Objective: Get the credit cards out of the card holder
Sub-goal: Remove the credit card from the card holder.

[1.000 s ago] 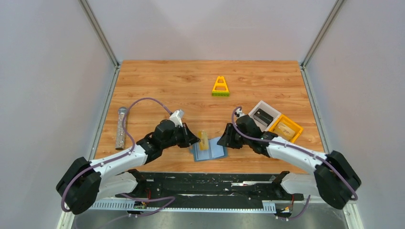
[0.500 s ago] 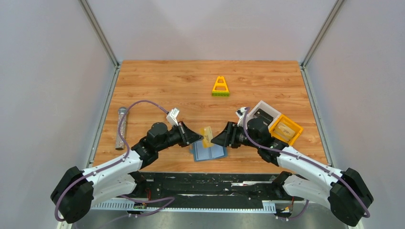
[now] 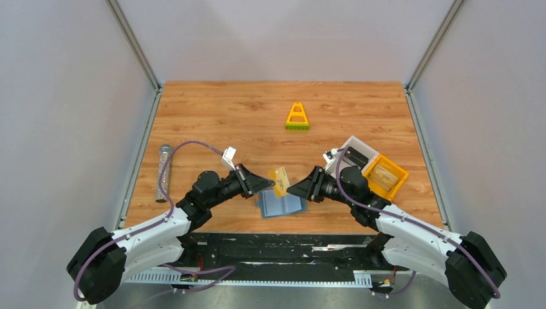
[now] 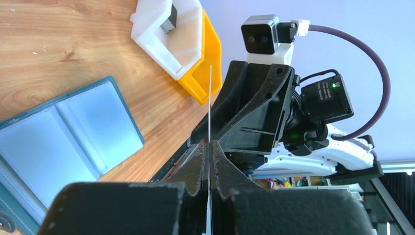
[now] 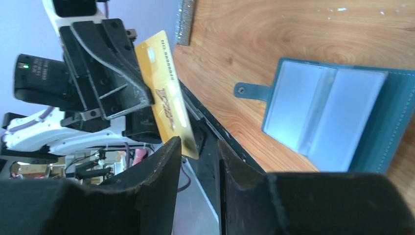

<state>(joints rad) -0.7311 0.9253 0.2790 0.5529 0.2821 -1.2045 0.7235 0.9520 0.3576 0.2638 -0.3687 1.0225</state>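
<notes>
Right wrist: left claw (image 4: pixel 209 147) pinches thin gold rectangular card (image 5: pixel 164 93), its long axis pointing toward the empty, part-spread right claw (image 5: pixel 198 145).

Glossy gold card (image 5: pixel 164 98), wood-grain table (image 3: pixel 257 109)

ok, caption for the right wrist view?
Left gripper holds a gold credit card before the right gripper; card holder lies open.

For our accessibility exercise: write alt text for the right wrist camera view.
A gold card, pinched by the left claw, is held up just ahead of the parted fingers of the right claw. To the right, the blue card holder lies open and flat on the wooden table.
</notes>
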